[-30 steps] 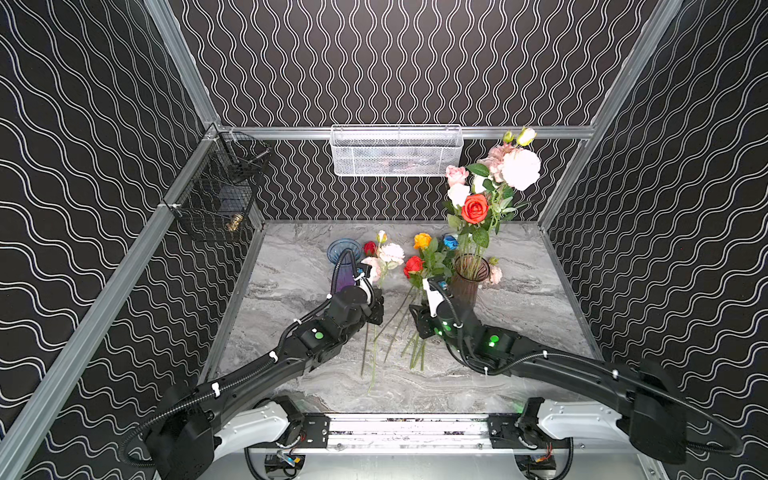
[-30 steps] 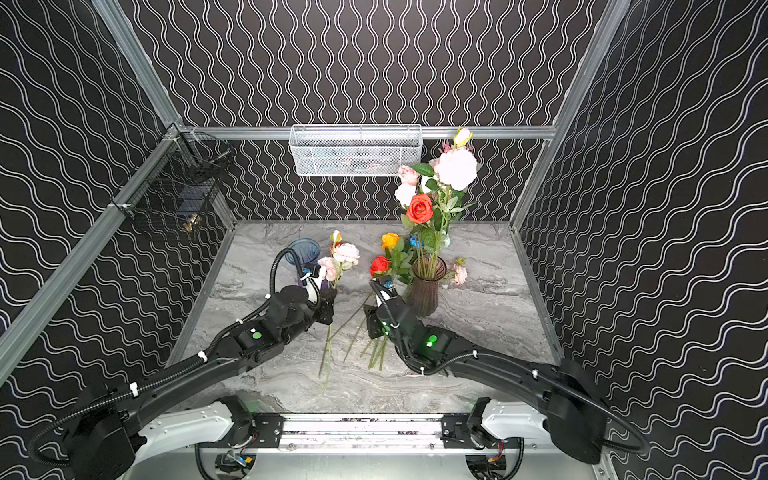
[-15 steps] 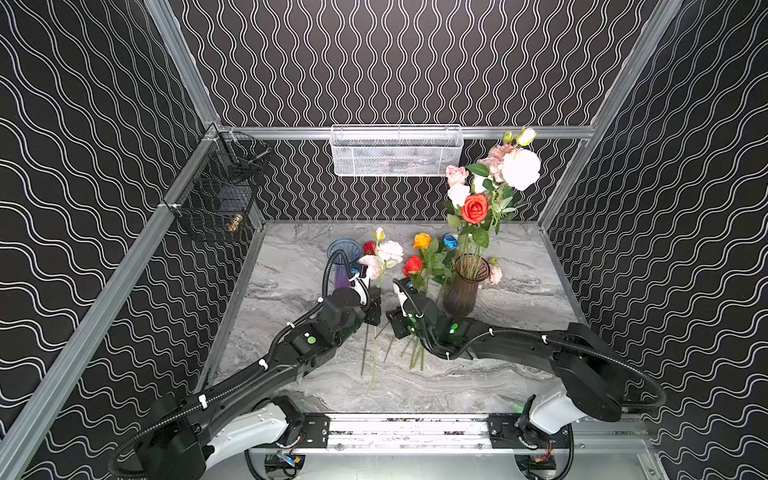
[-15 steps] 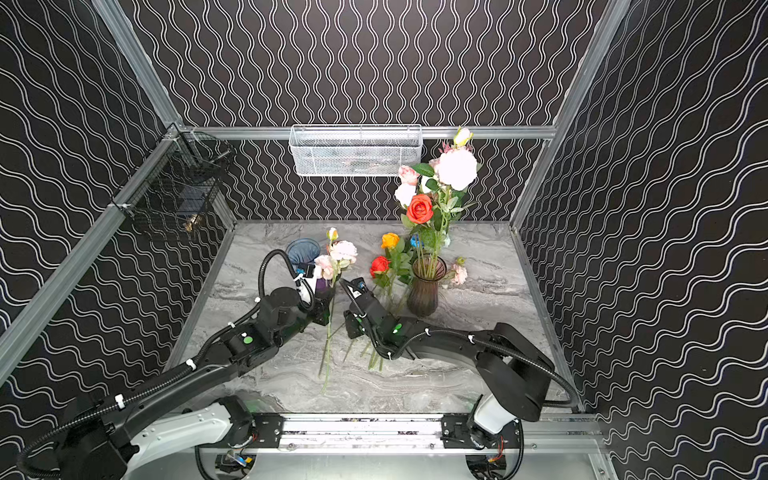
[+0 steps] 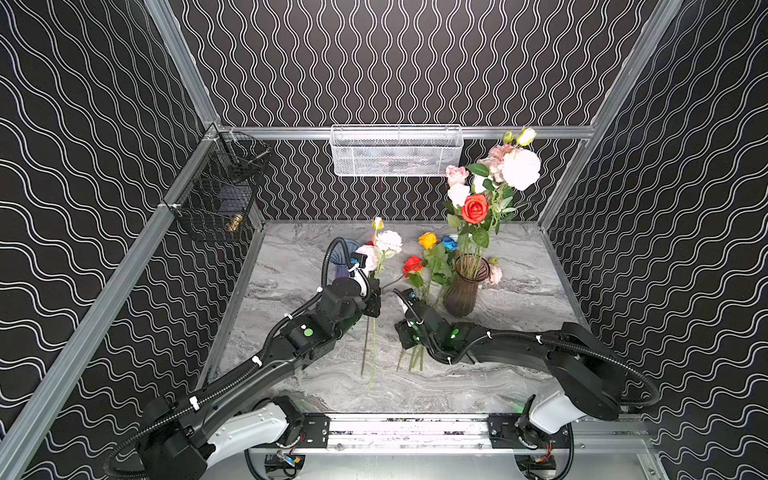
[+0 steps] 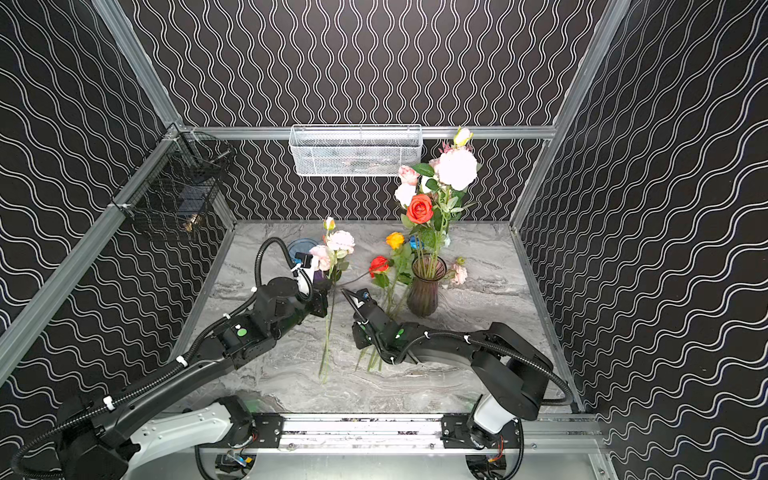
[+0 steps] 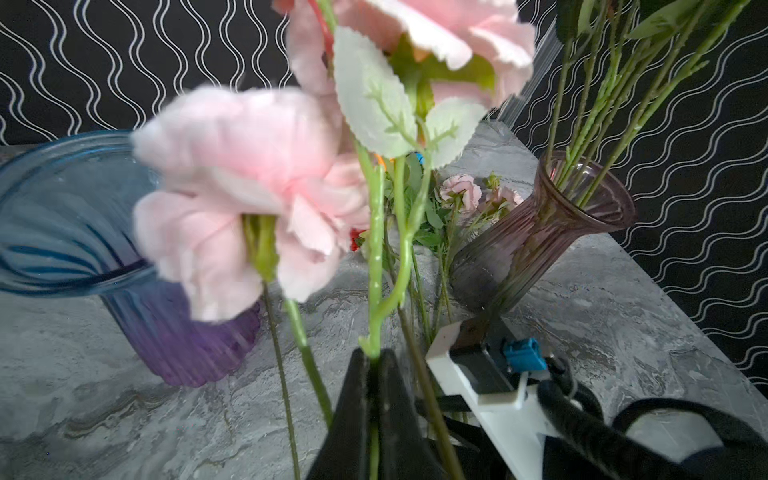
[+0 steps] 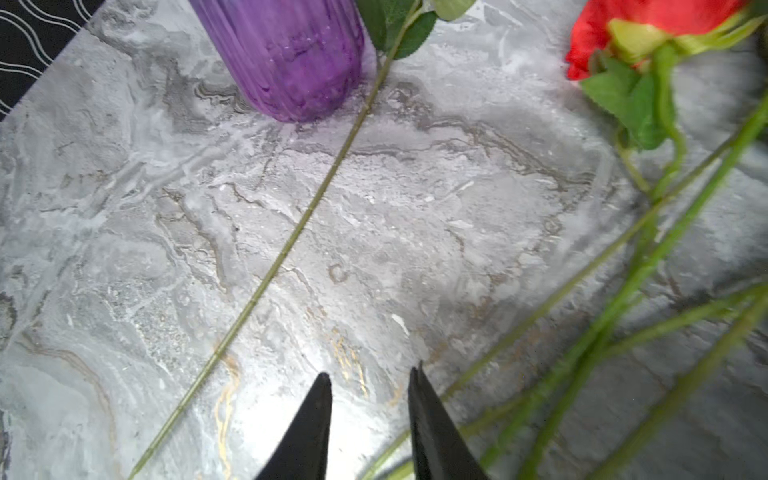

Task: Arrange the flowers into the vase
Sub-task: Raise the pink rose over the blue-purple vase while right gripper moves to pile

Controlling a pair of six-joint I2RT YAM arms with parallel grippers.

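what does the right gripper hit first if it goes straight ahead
Likely the thin green stem crossing ahead, with the bare tabletop just beyond; depth is unclear, so maybe the tabletop first.

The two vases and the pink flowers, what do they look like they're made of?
The smoky brown vase: likely glass, glossy and ribbed; you can see through its wall. The blue and purple vase: likely tinted glass, ribbed, translucent, though clear plastic is possible. The pink flowers: probably fabric, matte, with frayed petal edges; their leaves look like stamped cloth and the stems like plastic.

Blurry pink blooms (image 7: 237,183); red rose (image 8: 648,25) edge-cropped
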